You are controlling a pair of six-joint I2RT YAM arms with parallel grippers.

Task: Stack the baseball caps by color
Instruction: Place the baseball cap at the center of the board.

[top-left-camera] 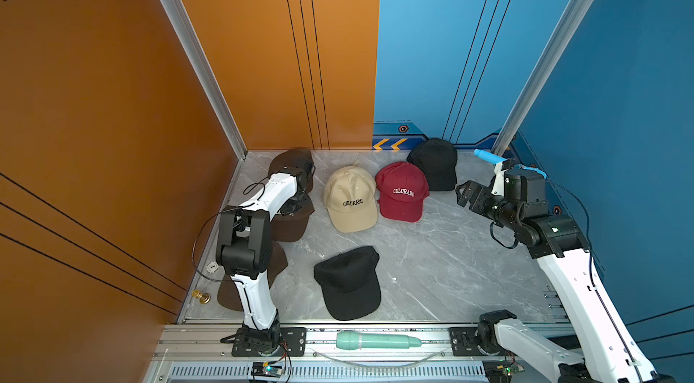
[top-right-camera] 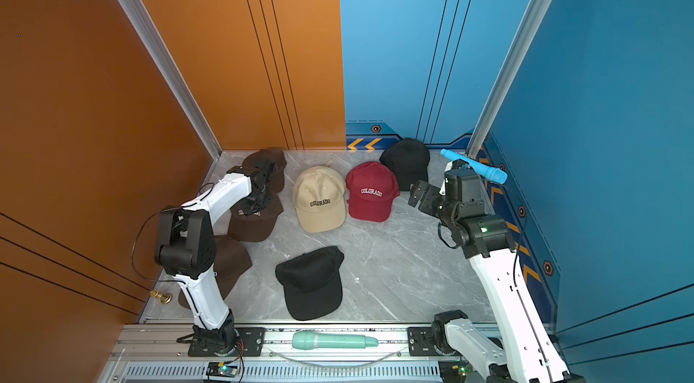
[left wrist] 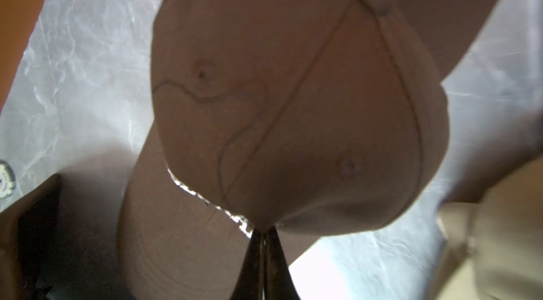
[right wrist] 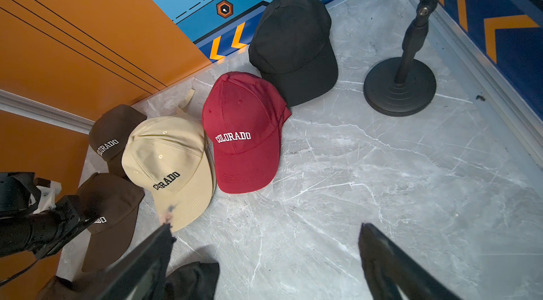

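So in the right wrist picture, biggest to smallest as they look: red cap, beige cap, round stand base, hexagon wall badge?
1. beige cap and red cap: look about alike; the red lies nearer the camera, so I won't rank them.
2. round stand base.
3. hexagon wall badge, far the smallest.

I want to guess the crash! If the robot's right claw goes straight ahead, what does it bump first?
Probably the red cap, ahead of the open right gripper, though it might touch the bare table before it; depth is unclear.
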